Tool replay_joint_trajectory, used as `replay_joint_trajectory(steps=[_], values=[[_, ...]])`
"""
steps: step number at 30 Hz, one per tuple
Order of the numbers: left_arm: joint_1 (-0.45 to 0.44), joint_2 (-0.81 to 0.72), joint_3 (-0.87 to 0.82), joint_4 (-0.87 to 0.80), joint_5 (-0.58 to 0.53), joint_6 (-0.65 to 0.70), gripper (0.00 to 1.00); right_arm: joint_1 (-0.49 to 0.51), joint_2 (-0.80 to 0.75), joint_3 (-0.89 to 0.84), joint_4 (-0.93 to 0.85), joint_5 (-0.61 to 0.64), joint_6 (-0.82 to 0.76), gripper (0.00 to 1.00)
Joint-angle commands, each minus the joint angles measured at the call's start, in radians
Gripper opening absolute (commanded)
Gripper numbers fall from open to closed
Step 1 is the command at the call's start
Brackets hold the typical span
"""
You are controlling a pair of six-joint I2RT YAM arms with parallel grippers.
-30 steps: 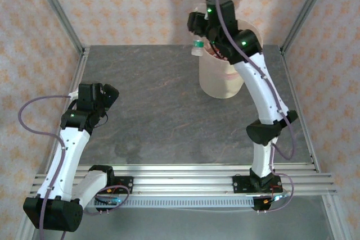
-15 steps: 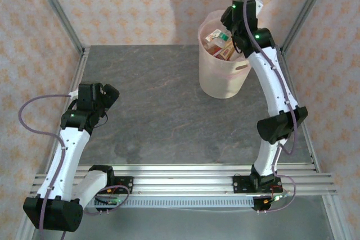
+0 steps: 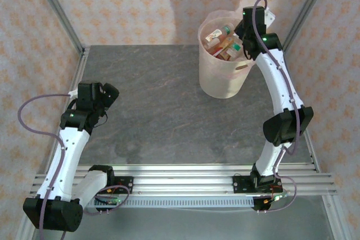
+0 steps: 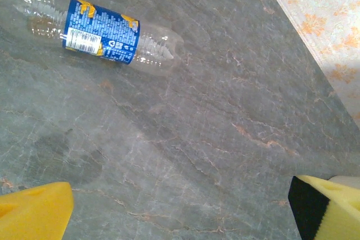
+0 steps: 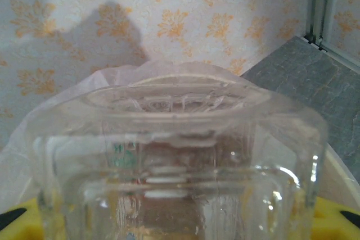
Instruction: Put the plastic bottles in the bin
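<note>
Your right claw (image 5: 180,226) grips a clear bottle (image 5: 180,155) between its yellow pads (image 5: 28,230) at the right rim of the bag-lined bin (image 3: 222,80), where other plastic bottles (image 3: 218,39) lie piled. On the left side of the counter (image 3: 169,116), your left claw (image 4: 180,214) hangs wide open and empty above the grey stone, with a blue-labelled bottle (image 4: 101,29) lying on its side just beyond it.
</note>
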State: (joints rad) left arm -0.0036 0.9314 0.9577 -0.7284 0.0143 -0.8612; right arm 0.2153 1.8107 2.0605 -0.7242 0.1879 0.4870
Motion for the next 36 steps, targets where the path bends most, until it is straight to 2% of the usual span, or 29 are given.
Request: replay_joint_trajectory(steps=[1,10,15,19,23,27,33,36], values=[[0.011,-0.005,0.030,0.012,-0.020,0.025,1.00,0.004,0.017,0.026,-0.075,0.033,-0.043,0.35],[0.011,0.009,0.028,0.020,0.000,0.018,1.00,0.004,0.034,0.019,-0.126,0.105,-0.116,0.64],[0.011,0.007,0.025,0.018,-0.001,0.018,1.00,0.003,0.083,0.140,-0.185,0.082,-0.168,0.83],[0.011,0.006,0.025,0.017,-0.004,0.018,1.00,0.004,0.151,0.308,-0.274,0.052,-0.207,0.90],[0.011,0.006,0.024,0.016,-0.007,0.018,1.00,0.005,0.206,0.447,-0.334,0.037,-0.235,0.88],[0.011,0.006,0.022,0.018,-0.007,0.016,1.00,0.006,0.227,0.504,-0.373,0.036,-0.245,0.78],[0.011,0.013,0.020,0.022,-0.001,0.015,1.00,0.006,0.161,0.368,-0.353,0.036,-0.255,0.59],[0.011,0.015,0.018,0.024,0.006,0.014,1.00,0.005,0.099,0.237,-0.295,0.063,-0.257,0.56]])
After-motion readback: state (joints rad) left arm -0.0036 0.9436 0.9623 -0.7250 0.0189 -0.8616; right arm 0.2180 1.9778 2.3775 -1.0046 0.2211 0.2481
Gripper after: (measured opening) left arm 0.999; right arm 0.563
